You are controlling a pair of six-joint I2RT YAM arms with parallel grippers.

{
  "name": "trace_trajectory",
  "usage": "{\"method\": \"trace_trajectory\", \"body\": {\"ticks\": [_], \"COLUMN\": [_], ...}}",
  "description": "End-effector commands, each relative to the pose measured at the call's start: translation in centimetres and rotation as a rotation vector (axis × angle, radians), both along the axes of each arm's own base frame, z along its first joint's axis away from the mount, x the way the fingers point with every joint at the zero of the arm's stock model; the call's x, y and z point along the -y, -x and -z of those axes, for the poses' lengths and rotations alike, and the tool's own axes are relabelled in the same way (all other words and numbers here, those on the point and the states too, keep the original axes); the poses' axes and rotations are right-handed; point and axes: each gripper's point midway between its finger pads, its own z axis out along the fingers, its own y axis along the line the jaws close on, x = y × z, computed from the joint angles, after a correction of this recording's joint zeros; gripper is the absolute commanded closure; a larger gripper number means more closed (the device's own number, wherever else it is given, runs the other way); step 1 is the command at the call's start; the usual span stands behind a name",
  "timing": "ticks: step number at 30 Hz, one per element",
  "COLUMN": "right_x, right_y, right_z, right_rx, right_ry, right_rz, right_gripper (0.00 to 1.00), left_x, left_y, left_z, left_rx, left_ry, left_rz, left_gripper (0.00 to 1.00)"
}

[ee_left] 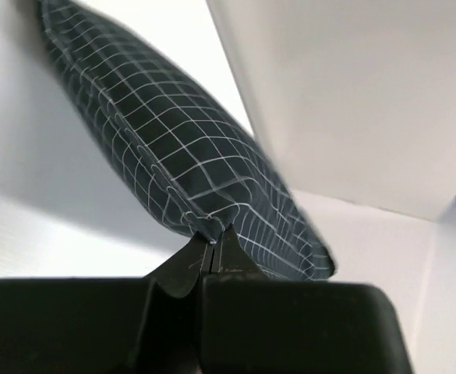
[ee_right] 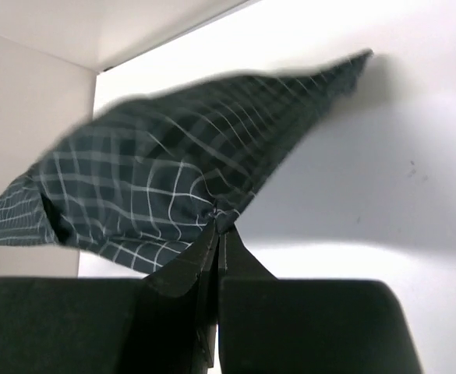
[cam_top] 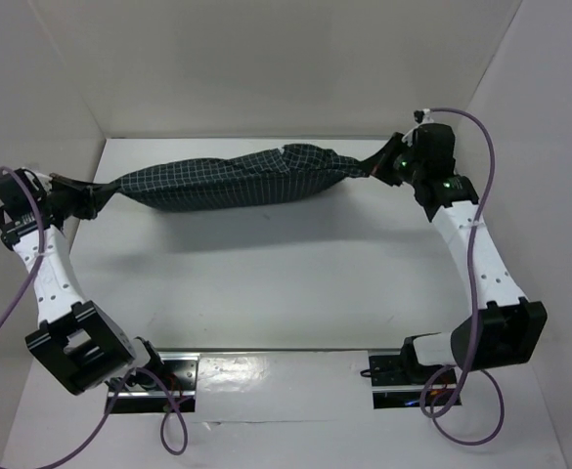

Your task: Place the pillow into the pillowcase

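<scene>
Plainly the pillowcase hangs stretched across the far side of the table, lifted clear of it with its shadow below. It bulges as if stuffed, probably with the pillow, though no pale cushion shows anywhere. The left gripper pinches its left end, jaws closed on a fold. The right gripper is clamped likewise on the right end.
</scene>
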Motion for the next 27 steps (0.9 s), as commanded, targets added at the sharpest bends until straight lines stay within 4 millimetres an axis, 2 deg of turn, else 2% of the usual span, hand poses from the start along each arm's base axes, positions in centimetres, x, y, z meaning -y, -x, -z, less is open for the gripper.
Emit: {"method": "trace_trajectory", "body": {"ticks": [1,3,4,6,7,10,11,12,13,16,17,19,20,21,22,23,24,25,26,27], "right_x": [5.9,6.8,7.3,8.2,8.9,9.4,9.5,9.5,9.7,10.1,10.3,10.2,9.7,9.4,9.1,8.7,8.2,8.1,7.8,7.0], "right_y": [1.2,2.2,3.2,4.7,5.5,8.6,9.7,10.5,11.0,11.5,11.2,9.3,8.3,6.4,4.6,3.1,1.6,-1.6,-3.2,-4.9], "right_z": [-3.2,-5.2,-7.9,-9.7,-11.8,-14.1,-14.5,-14.6,-14.4,-13.7,-12.1,-10.6,-8.8,-7.0,-6.9,-6.0,-4.9,-2.5,-1.6,-2.3], "right_rx": [0.041,0.075,0.138,0.156,0.197,0.229,0.240,0.231,0.221,0.200,0.160,0.141,0.109,0.068,0.093,0.083,0.073,0.027,0.015,0.036], "right_ry": [0.093,0.106,0.113,0.144,0.164,0.174,0.172,0.174,0.179,0.191,0.205,0.210,0.208,0.201,0.190,0.177,0.169,0.170,0.168,0.146], "right_rz": [0.218,0.264,0.287,0.323,0.355,0.373,0.374,0.373,0.381,0.398,0.406,0.404,0.378,0.367,0.358,0.344,0.321,0.320,0.311,0.273], "right_gripper": [1.00,1.00,1.00,1.00,1.00,1.00,1.00,1.00,1.00,1.00,1.00,1.00,1.00,1.00,1.00,1.00,1.00,1.00,1.00,0.89], "left_x": [-3.3,-3.5,-4.1,-3.9,-3.5,-1.7,-0.8,-0.4,0.2,0.4,0.4,-0.2,-0.2,0.5,0.7,0.4,1.9,1.8,2.0,1.9], "left_y": [-0.5,-0.4,-0.1,0.5,0.8,2.1,3.0,3.5,4.1,3.5,3.2,1.1,0.2,-1.2,-2.4,-4.7,-6.2,-7.5,-8.9,-11.2], "left_z": [-4.4,-6.5,-7.3,-10.1,-11.4,-15.0,-16.4,-16.6,-18.2,-17.7,-17.0,-15.1,-14.4,-13.7,-12.5,-9.3,-8.1,-6.6,-6.9,-4.3], "left_rx": [0.109,0.155,0.171,0.229,0.256,0.323,0.352,0.343,0.358,0.326,0.310,0.290,0.283,0.268,0.238,0.163,0.137,0.102,0.115,0.058], "left_ry": [-0.001,-0.021,-0.019,-0.031,-0.050,-0.088,-0.116,-0.120,-0.152,-0.183,-0.179,-0.195,-0.199,-0.203,-0.198,-0.174,-0.174,-0.214,-0.261,-0.277], "left_rz": [-0.127,-0.116,-0.131,-0.108,-0.095,-0.062,-0.059,-0.056,-0.049,-0.062,-0.071,-0.080,-0.081,-0.073,-0.059,-0.034,0.015,0.016,0.027,0.058], "left_gripper": [1.00,1.00,1.00,1.00,1.00,1.00,1.00,1.00,1.00,1.00,1.00,1.00,1.00,1.00,1.00,1.00,1.00,1.00,0.92,0.78]}}
